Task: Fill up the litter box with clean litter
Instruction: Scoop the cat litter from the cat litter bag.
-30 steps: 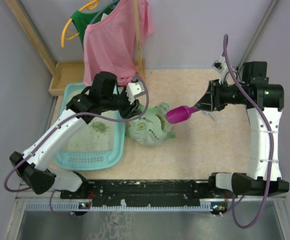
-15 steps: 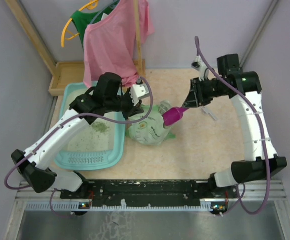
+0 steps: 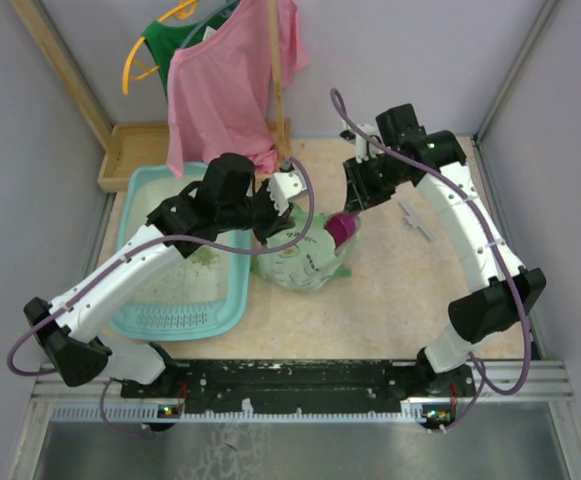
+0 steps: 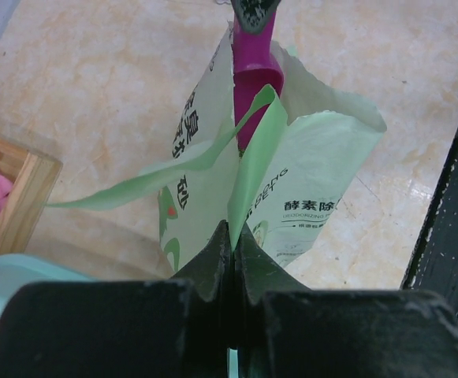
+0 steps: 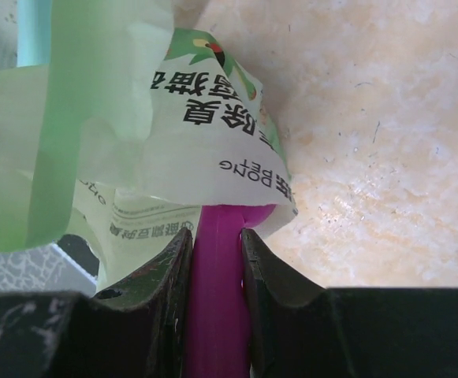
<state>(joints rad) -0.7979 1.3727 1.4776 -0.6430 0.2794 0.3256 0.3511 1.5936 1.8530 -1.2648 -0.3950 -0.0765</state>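
Top external view shows you the litter box (image 3: 175, 320) on the left side of the surface (image 3: 410, 290), under your left arm. A wide pale layer of clean litter with a small green patch lies in it, with a few loose grains nearby. Most of the floor of the box is covered. So I think the job is well under way, and a lot of filling is done.

The bag (image 3: 300, 258) sits just beside the right wall of the box. Your left fingers (image 4: 227, 248) are closed tight on a green flap at the top of the bag. That holds the mouth open. Your right fingers (image 3: 352, 205) are clamped on the handle of the pink scoop (image 4: 254, 87). The front of the scoop pokes down into the open mouth of the bag. The bag hides the bowl of the scoop, so you cannot tell if there is any litter in it.

Here is what I think is left for you. Dig the scoop in, lift it out full, carry it over the box and tip it. Then do that again if need be, until the litter is deep enough. Hold the flap firmly so the bag does not flop shut or fall over.
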